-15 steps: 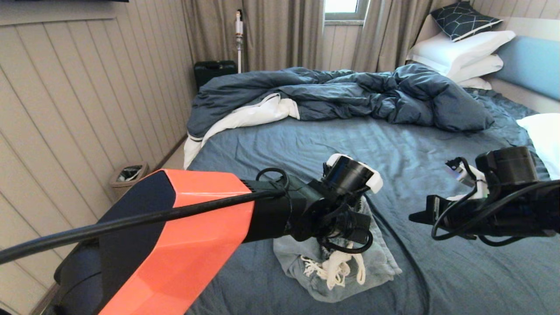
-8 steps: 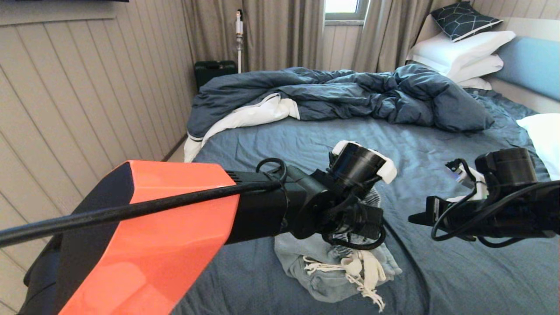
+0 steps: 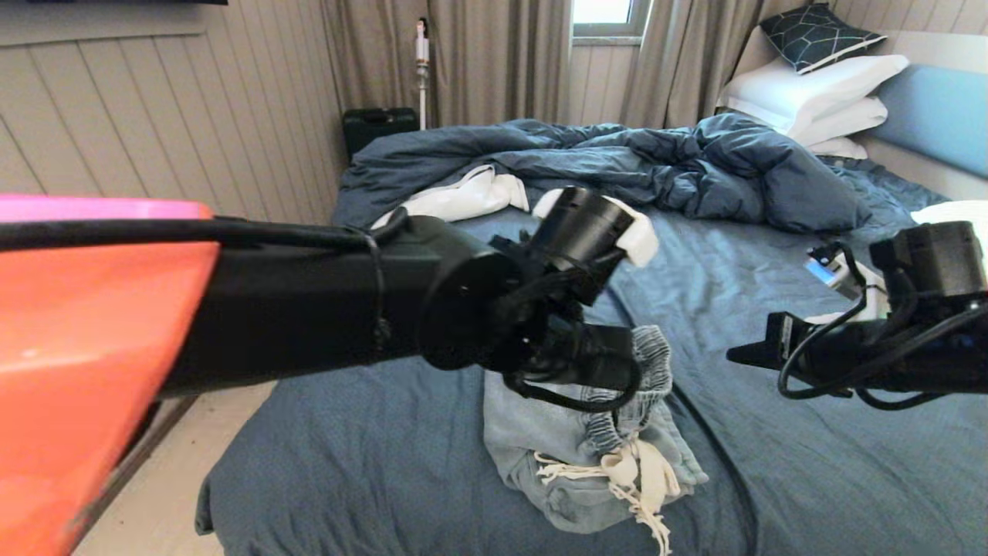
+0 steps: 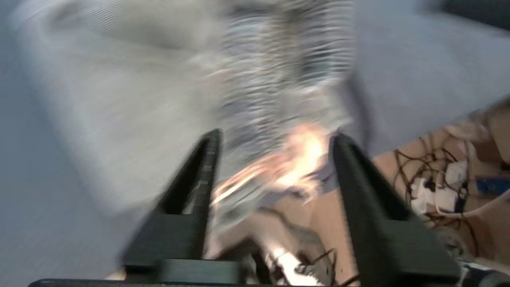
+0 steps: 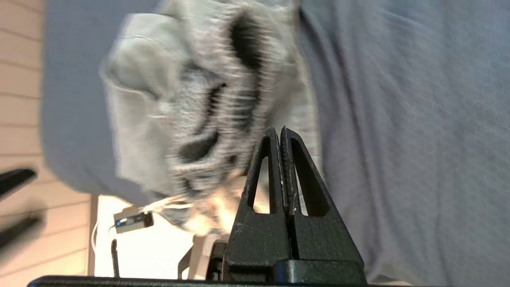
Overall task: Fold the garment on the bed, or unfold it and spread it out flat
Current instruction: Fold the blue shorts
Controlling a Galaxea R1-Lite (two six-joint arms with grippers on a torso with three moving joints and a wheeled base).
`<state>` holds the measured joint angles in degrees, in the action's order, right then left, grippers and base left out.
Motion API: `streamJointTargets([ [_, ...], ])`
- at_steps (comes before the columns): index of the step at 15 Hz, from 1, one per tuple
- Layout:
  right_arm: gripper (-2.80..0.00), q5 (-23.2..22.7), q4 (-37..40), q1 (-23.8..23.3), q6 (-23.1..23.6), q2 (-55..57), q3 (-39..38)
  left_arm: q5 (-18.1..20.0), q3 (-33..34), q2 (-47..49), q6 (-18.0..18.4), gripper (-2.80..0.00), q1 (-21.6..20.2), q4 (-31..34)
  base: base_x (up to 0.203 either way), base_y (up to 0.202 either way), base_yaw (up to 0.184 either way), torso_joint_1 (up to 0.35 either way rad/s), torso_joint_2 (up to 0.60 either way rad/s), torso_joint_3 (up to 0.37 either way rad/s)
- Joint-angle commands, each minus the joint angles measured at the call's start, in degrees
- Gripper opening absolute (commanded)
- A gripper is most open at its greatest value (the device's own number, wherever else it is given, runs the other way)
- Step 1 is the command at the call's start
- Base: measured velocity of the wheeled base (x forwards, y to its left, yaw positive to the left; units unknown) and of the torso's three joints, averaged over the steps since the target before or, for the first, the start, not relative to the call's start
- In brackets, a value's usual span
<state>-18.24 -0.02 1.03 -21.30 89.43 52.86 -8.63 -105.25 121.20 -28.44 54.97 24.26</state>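
My left gripper (image 4: 275, 139) hangs open over the bunched shorts (image 3: 587, 455) near the bed's (image 3: 772, 479) front edge — I'd judge unfolding has barely begun. Next: pinch the waistband (image 3: 644, 363). My right gripper (image 5: 281, 133) waits closed, empty.

Around me: beige panelled wall (image 3: 193, 131) at my left, grey-brown curtains (image 3: 494, 62) flanking a small bright window (image 3: 603, 11), black case (image 3: 378, 123) on the floor beneath.

Ahead of me: bare bed (image 3: 370, 455) around shorts (image 3: 587, 455); duvet (image 3: 617, 166) blocks the far side, pillows (image 3: 810, 93) far right.
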Motion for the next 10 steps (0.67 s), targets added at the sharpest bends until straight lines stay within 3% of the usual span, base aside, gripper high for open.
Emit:
streamJointTargets([
  [1, -2.80, -0.13, 4.14, 3.25, -0.34, -1.02, 4.45, -0.52, 6.58, -5.41, -1.14, -2.80, -3.96, 0.63, 0.000, 0.000, 0.000, 0.000, 0.00, 0.000],
  [5, -2.80, 1.37, 17.59, 12.13, -5.68, 5.68, 18.22, -2.61, 26.36, -13.68, -2.24, -2.80, -10.81, -3.35, 0.000, 0.000, 0.000, 0.000, 0.00, 0.000],
  [8, -2.80, 9.76, 22.91, 20.20, -8.05, 12.91, 24.87, -2.96, 42.14, -19.88, -2.33, -2.80, -14.29, -11.87, 0.000, 0.000, 0.000, 0.000, 0.00, 0.000],
  [10, -2.80, 13.23, 24.21, 22.68, -8.04, 17.77, 27.75, -2.95, 50.66, -23.56, -2.52, -2.80, -15.22, -18.45, 0.000, 0.000, 0.000, 0.000, 0.00, 0.000],
])
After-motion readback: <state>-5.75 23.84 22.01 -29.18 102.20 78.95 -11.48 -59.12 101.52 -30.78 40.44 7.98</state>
